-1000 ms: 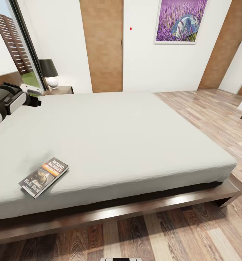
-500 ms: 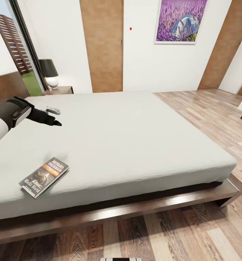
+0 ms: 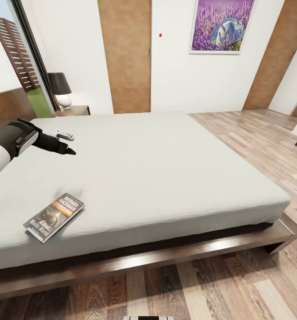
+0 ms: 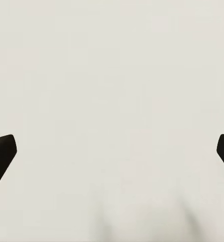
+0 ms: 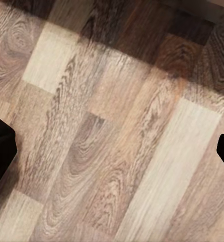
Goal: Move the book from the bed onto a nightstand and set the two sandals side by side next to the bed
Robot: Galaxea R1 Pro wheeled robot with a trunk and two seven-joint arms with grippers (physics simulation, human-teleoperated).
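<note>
Since a second ago left arm swung down; left gripper [image 3: 68, 150] now hovers over bed [image 3: 166, 169], mid-left of frame, jaws spread wide. Right gripper [image 5: 112, 146] likewise spread, over wood floor [image 5: 117, 126]. Book [image 3: 54, 217] flat on mattress, lower left, near edge. Nightstand [image 3: 75, 110] upper left.

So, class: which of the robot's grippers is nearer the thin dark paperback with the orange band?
Left. The left gripper hovers over the mattress beyond the book; the right gripper faces wooden floor.
</note>
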